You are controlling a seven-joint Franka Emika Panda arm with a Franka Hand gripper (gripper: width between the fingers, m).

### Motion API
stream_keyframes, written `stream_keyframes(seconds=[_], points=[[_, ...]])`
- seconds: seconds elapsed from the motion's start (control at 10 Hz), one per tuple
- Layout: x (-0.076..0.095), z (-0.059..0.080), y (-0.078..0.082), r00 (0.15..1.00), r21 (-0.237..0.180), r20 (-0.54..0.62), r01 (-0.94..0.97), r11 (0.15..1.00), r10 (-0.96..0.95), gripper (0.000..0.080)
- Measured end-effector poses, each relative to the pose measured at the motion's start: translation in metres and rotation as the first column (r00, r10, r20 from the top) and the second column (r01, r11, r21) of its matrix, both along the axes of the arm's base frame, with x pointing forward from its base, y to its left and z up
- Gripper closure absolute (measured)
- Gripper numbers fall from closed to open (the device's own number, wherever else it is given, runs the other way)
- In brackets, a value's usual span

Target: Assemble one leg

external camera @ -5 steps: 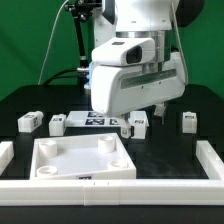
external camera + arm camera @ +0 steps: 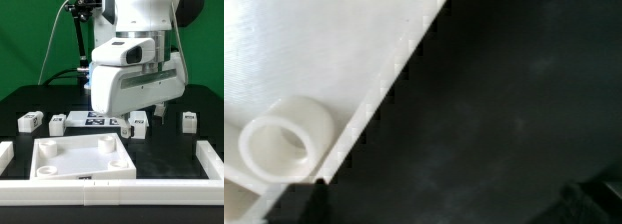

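Observation:
Several small white legs with tags stand in a row at the back of the black table: two at the exterior view's left point(image 2: 29, 122) point(image 2: 57, 124), one near the middle point(image 2: 138, 125) and one at the right point(image 2: 188, 121). The large white square panel point(image 2: 82, 160) lies in front, and its edge with one round corner socket point(image 2: 287, 140) shows in the wrist view. My gripper point(image 2: 446, 205) hangs open and empty above the table beside the panel's edge. Its dark fingertips point(image 2: 295, 200) stand wide apart. The fingers show below the arm's hand point(image 2: 135, 75) in the exterior view.
The marker board point(image 2: 95, 120) lies flat among the legs at the back. A low white rail borders the table at the front point(image 2: 110, 190), left point(image 2: 5, 152) and right point(image 2: 210, 155). A green backdrop stands behind.

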State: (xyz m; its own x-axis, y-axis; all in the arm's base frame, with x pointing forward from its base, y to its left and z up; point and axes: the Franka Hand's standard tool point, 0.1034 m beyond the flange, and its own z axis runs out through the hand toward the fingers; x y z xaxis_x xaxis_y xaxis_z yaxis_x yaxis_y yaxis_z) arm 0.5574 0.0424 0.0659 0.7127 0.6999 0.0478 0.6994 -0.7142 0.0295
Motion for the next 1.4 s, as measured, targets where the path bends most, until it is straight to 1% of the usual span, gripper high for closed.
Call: stream_keyframes(seconds=[0.1,0.2,0.3,0.4,0.5,0.6,0.7,1.0,1.1,1.2,1.3,1.4], points=[[-0.001,-0.001,-0.002,0.999,-0.004,-0.003,-0.049,0.999,0.049,0.015],[-0.005,-0.003,-0.011,0.985,-0.01,-0.015,-0.169,0.985,0.169,0.015],[-0.007,-0.004,-0.027,0.949,-0.013,-0.028,-0.315,0.949,0.314,0.015],[-0.009,-0.005,-0.043,0.91,-0.012,-0.038,-0.414,0.91,0.414,0.015],[-0.014,-0.007,-0.051,0.891,-0.006,-0.053,-0.451,0.892,0.45,0.015],[-0.018,-0.009,-0.055,0.895,-0.005,-0.057,-0.443,0.897,0.442,0.015],[-0.017,-0.009,-0.053,0.895,-0.005,-0.056,-0.443,0.896,0.442,0.015],[-0.017,-0.011,-0.054,0.889,-0.004,-0.058,-0.454,0.891,0.453,0.015],[-0.014,-0.015,-0.056,0.854,-0.01,-0.046,-0.519,0.855,0.518,0.015],[-0.012,-0.015,-0.062,0.798,-0.036,-0.018,-0.603,0.797,0.602,0.015],[-0.018,-0.017,-0.067,0.747,-0.045,-0.025,-0.665,0.746,0.665,0.015],[-0.023,-0.02,-0.069,0.704,-0.055,-0.038,-0.711,0.702,0.71,0.015]])
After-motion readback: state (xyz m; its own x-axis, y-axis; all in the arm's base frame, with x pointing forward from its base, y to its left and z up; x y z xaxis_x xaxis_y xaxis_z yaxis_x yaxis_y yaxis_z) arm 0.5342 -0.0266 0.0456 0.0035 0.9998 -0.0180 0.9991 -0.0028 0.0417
